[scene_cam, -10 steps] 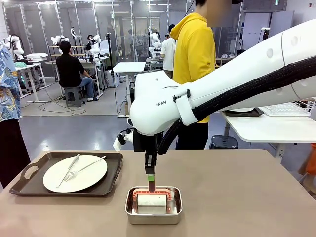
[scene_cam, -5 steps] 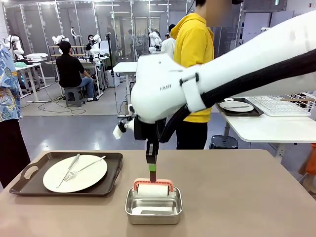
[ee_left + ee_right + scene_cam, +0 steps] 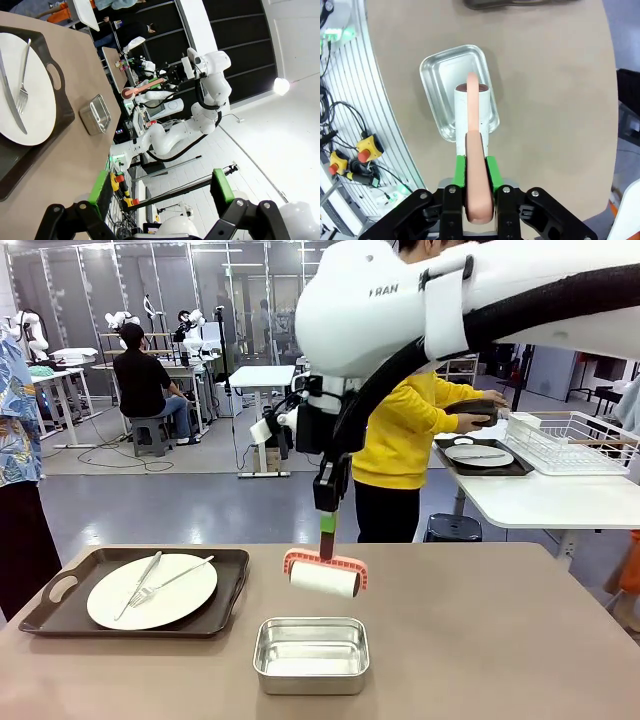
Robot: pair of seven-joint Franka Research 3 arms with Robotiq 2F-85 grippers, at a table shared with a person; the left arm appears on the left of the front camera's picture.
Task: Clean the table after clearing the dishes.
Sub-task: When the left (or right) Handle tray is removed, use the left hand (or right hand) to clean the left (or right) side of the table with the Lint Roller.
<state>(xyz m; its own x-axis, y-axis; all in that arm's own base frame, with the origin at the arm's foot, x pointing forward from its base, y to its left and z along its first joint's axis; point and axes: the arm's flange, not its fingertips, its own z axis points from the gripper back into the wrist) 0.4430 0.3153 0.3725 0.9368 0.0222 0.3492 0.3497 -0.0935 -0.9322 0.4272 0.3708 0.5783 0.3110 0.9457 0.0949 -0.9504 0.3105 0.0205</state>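
Holds a roller [image 3: 325, 578] by its handle in the clenched right gripper [image 3: 327, 530], above the table [image 3: 480, 640], with the pan [image 3: 311, 653] just below at 6 o'clock. Has the tray [image 3: 228, 585] with plate [image 3: 150, 595], fork [image 3: 175, 578] and knife [image 3: 138, 585] lying at 9 o'clock, and the left gripper [image 3: 162, 187] spread wide, empty.

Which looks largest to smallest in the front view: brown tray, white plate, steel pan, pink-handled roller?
1. Brown tray
2. White plate and steel pan: about alike, pan nearer the camera, so unranked
3. Pink-handled roller
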